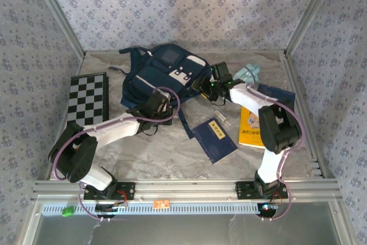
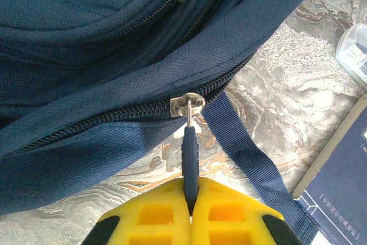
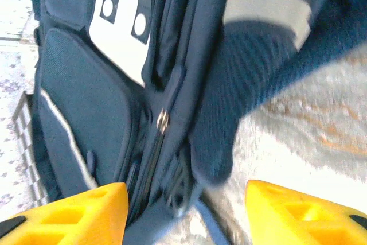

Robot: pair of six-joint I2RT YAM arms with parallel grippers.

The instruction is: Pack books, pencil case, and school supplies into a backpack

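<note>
Top external view: the left gripper [image 1: 164, 106] sits at the near edge of the backpack [image 1: 163, 76]. The right gripper [image 1: 211, 87] is at the bag's right side, so I think the two work together to get it open. Just right of the right gripper lies the pencil case [image 1: 248, 73]. Nearer the arm bases lie the small clear school supplies [image 1: 221, 116], the navy book [image 1: 214, 140] and the yellow book [image 1: 250, 129]. All are out on the table [image 1: 160, 153], and nothing shows inside the bag. Left wrist view: the left gripper is pinched tight on the zipper pull [image 2: 190, 152], and the bag looks zipped shut there. Right wrist view: the right gripper's fingers [image 3: 63, 216] stand wide apart, holding nothing, with the bag just in front.
</note>
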